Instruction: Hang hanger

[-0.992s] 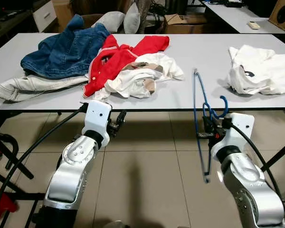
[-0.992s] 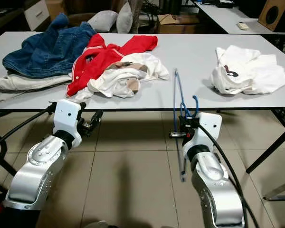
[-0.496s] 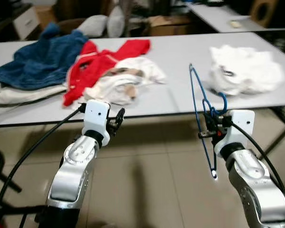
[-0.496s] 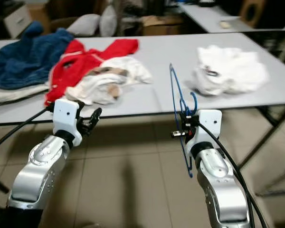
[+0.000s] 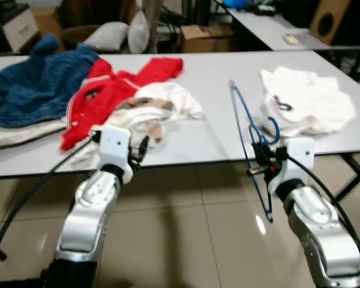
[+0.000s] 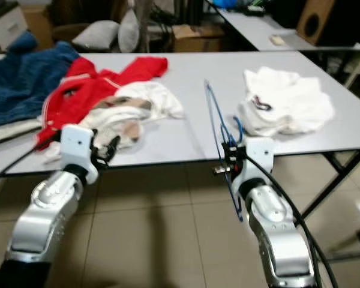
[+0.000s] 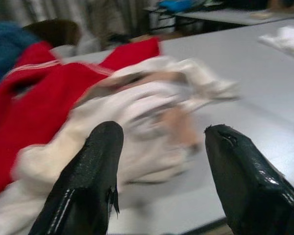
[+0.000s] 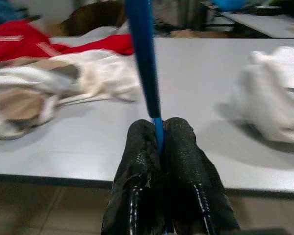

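Grey worktop with heaped clothes, seen from farther right than a second ago. Right gripper jaws clamped on the blue hanger, held upright before the edge. Left gripper jaws apart, idle. Hanging not yet begun.

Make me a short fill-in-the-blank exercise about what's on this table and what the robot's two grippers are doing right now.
1. The right gripper is shut on a thin hanger whose colour is ____.
2. The left gripper is open and holds ____.
3. On the grey table, the red jacket lies between the white shirt pile and a jacket made of blue ____.
4. A folded garment lying alone on the robot's right side is ____ in colour.

Missing words: blue; nothing; denim; white
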Robot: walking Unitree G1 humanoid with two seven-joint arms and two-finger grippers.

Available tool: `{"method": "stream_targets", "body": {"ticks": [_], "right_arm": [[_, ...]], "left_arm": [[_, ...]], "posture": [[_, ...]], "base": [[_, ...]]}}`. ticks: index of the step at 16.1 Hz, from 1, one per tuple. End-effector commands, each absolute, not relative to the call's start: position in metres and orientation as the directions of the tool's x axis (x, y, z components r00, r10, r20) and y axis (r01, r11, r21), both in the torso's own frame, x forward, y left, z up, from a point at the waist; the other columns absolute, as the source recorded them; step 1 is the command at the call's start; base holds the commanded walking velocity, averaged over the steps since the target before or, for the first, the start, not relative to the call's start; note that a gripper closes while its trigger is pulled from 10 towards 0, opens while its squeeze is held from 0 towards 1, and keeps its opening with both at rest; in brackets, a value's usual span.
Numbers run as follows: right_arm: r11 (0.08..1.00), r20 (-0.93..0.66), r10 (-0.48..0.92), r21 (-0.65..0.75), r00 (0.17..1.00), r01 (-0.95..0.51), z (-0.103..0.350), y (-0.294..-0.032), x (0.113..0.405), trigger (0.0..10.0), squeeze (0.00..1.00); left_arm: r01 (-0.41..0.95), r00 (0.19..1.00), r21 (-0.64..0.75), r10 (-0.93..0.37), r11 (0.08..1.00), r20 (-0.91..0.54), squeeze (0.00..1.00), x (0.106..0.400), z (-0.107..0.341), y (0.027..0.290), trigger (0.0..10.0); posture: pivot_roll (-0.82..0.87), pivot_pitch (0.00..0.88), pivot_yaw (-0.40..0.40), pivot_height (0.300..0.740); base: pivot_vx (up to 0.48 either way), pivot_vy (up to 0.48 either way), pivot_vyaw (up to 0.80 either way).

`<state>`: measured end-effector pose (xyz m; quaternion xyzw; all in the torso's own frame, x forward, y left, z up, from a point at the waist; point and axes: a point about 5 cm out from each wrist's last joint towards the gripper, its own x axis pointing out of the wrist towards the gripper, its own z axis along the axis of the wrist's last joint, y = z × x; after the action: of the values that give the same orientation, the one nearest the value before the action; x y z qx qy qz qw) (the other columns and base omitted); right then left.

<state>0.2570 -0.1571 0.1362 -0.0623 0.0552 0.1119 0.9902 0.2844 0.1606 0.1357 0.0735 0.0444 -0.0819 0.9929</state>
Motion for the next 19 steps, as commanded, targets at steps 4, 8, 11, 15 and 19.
{"method": "stream_targets", "body": {"ticks": [4, 8, 11, 15, 19], "right_arm": [[0.973, -0.082, 0.209, -0.086, 0.975, -0.215, 0.140, -0.154, 0.258, 10.0, 0.00], [0.976, -0.079, 0.204, -0.066, 0.976, -0.210, 0.139, -0.157, 0.263, 10.0, 0.00], [0.974, -0.076, 0.218, -0.050, 0.973, -0.222, 0.139, -0.153, 0.263, 10.0, 0.00], [0.972, -0.096, 0.220, -0.057, 0.971, -0.226, 0.135, -0.156, 0.263, 10.0, 0.00], [0.980, -0.084, 0.194, -0.019, 0.977, -0.196, 0.132, -0.158, 0.265, 10.0, 0.00]], "left_arm": [[0.186, 0.981, 0.155, -0.174, 0.970, -0.087, 0.00, 0.290, 0.139, 0.161, 10.0], [0.166, 0.978, 0.095, -0.152, 0.981, -0.140, 0.00, 0.288, 0.132, 0.168, 10.0], [0.086, 0.980, 0.068, -0.072, 0.994, -0.188, 1.00, 0.299, 0.125, 0.182, 10.0], [0.189, 0.976, 0.122, -0.173, 0.974, -0.133, 0.00, 0.303, 0.136, 0.173, 10.0], [0.237, 0.968, 0.131, -0.223, 0.963, -0.111, 0.00, 0.295, 0.135, 0.164, 10.0]], "posture": [[-0.01, 0.000, -0.018, 0.740], [0.01, 0.000, -0.028, 0.740], [0.00, 0.000, -0.021, 0.740], [0.01, 0.000, -0.012, 0.740], [0.03, 0.000, 0.001, 0.740]], "base": [[0.299, 0.000, 0.40], [0.000, 0.000, 0.00], [0.000, 0.000, 0.00], [0.000, 0.000, 0.00], [0.000, 0.360, -0.50]]}}
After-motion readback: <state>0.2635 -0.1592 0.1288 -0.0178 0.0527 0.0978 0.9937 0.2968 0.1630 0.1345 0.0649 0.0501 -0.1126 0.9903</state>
